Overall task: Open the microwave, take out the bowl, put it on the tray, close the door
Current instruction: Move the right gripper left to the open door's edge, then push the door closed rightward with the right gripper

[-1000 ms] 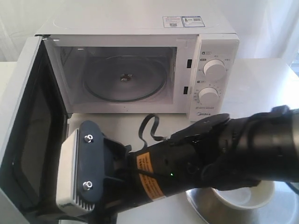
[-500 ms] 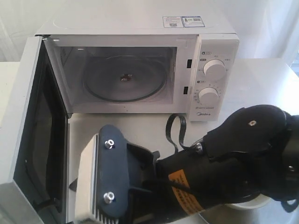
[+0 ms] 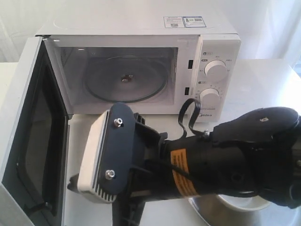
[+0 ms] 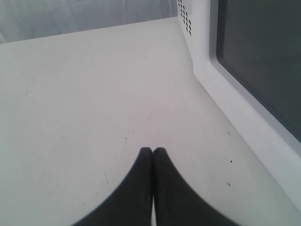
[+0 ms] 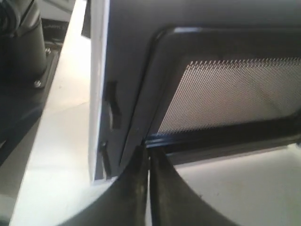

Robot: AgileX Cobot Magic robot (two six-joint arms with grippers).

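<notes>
The white microwave (image 3: 141, 26) stands open, its cavity holding only the glass turntable (image 3: 124, 77). The door (image 3: 33, 136) is swung out to the left. At the front right the cream bowl (image 3: 244, 202) sits on the steel tray (image 3: 209, 214), both largely hidden by my right arm. That arm reaches across to the left. My right gripper (image 5: 149, 153) is shut, tips at the lower corner of the door's (image 5: 225, 94) inner face. My left gripper (image 4: 153, 150) is shut and empty over the table, beside the door's outer face (image 4: 254, 61).
The right wrist's camera housing (image 3: 106, 153) fills the front middle and hides the table there. White tabletop (image 4: 94, 94) stretches to the left of the door. A dark arm base (image 5: 21, 42) stands beyond the door's free edge.
My right wrist has risen and shifted right, toward the microwave's front. The door stays swung open at about the same angle.
</notes>
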